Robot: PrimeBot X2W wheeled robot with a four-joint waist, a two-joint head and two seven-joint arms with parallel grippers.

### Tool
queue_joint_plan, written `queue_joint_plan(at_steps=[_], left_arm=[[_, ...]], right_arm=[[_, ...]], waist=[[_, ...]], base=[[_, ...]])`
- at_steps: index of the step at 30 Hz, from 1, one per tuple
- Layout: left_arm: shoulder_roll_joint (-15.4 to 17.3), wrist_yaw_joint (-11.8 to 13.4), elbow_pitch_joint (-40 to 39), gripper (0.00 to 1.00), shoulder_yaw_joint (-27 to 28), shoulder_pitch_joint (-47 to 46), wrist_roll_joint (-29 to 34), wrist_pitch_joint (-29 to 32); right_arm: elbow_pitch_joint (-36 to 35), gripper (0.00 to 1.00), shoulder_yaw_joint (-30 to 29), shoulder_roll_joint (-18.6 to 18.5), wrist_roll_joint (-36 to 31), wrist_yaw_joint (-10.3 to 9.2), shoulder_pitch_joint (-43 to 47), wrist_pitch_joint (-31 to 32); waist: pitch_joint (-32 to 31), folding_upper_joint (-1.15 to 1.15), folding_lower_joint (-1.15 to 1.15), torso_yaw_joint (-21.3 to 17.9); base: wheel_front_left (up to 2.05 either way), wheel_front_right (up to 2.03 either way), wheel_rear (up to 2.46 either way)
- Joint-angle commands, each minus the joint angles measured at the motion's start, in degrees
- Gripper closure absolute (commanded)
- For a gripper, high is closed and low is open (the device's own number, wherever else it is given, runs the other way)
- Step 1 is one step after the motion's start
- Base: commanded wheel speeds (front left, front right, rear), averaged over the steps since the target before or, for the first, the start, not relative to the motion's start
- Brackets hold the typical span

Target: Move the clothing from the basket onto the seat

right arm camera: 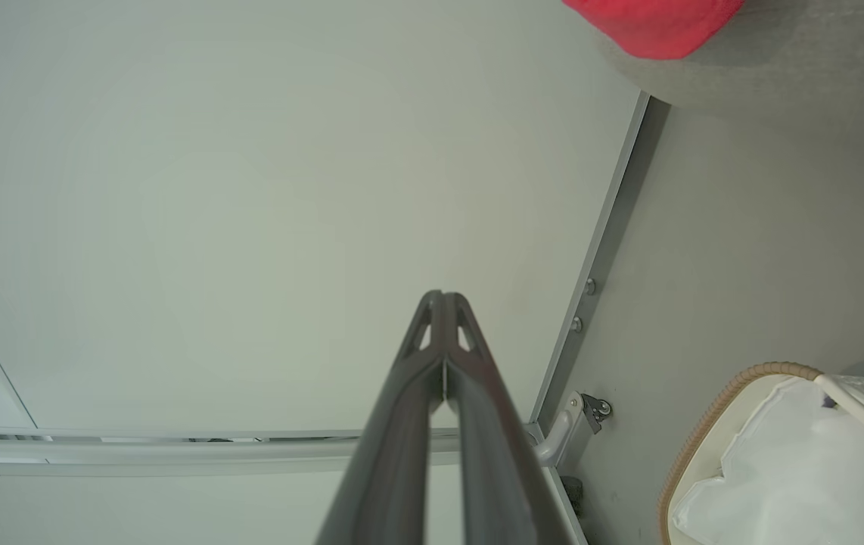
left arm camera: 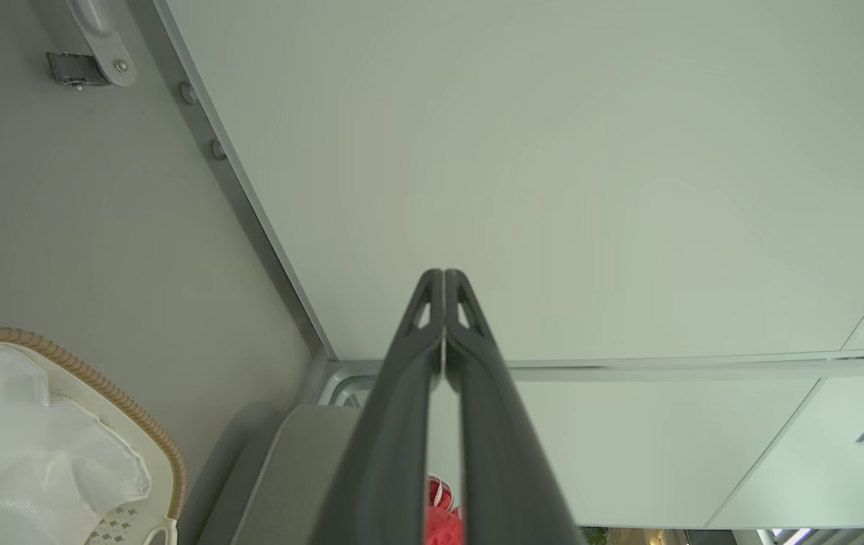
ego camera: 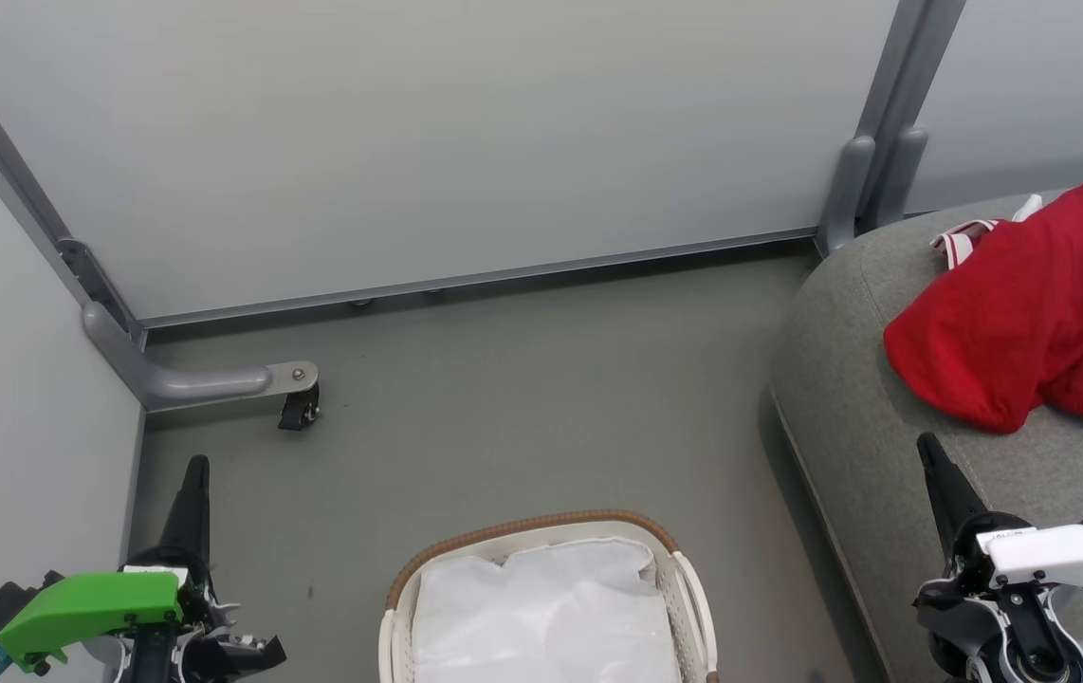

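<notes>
Open grey floor [ego camera: 523,398] runs from the pale wall panels [ego camera: 409,142] to the oval white brown-rimmed basket [ego camera: 541,525] at 6 o'clock. Your red white-trimmed clothing [ego camera: 1025,313] lies heaped on the grey woven sofa [ego camera: 845,398] at 3 o'clock. Left claw [ego camera: 197,465] and right claw [ego camera: 926,444] are both closed and empty. The wrist views show you the tips pressed together.

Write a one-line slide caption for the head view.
Red white-trimmed garments on grey woven sofa; oval white plastic basket holding white cloth liner; left gripper and right gripper shut.
</notes>
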Motion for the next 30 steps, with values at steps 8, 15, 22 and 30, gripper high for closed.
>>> queue_joint_plan(at_steps=[8, 15, 22, 30], left_arm=[[0.4, -0.7, -0.3, 1.0, 0.8, -1.7, -3.6, 1.1], [0.4, -0.8, -0.3, 1.0, 1.1, -1.7, -4.9, 1.6], [0.3, -0.8, -0.3, 1.0, 1.1, -1.7, -4.9, 1.6], [0.3, -0.8, -0.3, 1.0, 1.1, -1.7, -4.8, 1.6]], right_arm=[[-0.7, 1.0, -0.5, -0.4, 4.1, -0.04, -0.8, 1.2], [-0.9, 1.0, -0.6, -0.4, 5.5, -0.03, -0.8, 1.6], [-0.8, 1.0, -0.6, -0.4, 5.5, -0.03, -0.8, 1.6], [-0.8, 1.0, -0.6, -0.4, 5.5, -0.03, -0.8, 1.6]], waist=[[0.1, 0.0, 0.0, -0.1], [0.2, 0.0, 0.0, -0.2], [0.2, 0.0, 0.0, -0.2], [0.2, 0.0, 0.0, -0.2]], base=[[0.0, 0.0, 0.0], [0.0, 0.0, 0.0], [0.0, 0.0, 0.0], [0.0, 0.0, 0.0]])
